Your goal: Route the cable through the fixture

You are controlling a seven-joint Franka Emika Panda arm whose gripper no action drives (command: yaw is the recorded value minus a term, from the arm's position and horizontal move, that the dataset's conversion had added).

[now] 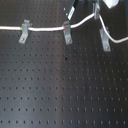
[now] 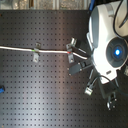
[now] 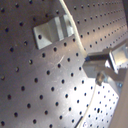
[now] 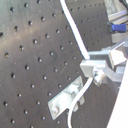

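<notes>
Cable across clips on perforated board.
Cable (image 1: 47,29) runs from the first exterior view's left edge through the left clip (image 1: 23,31) and middle clip (image 1: 67,31), up to the gripper (image 1: 85,12), then passes beside the right clip (image 1: 104,39). All sit on the board (image 1: 60,85).

white cable (image 2: 20,48) crosses two clips (image 2: 36,52) toward the arm (image 2: 107,45) on the black pegboard (image 2: 40,90).
</notes>
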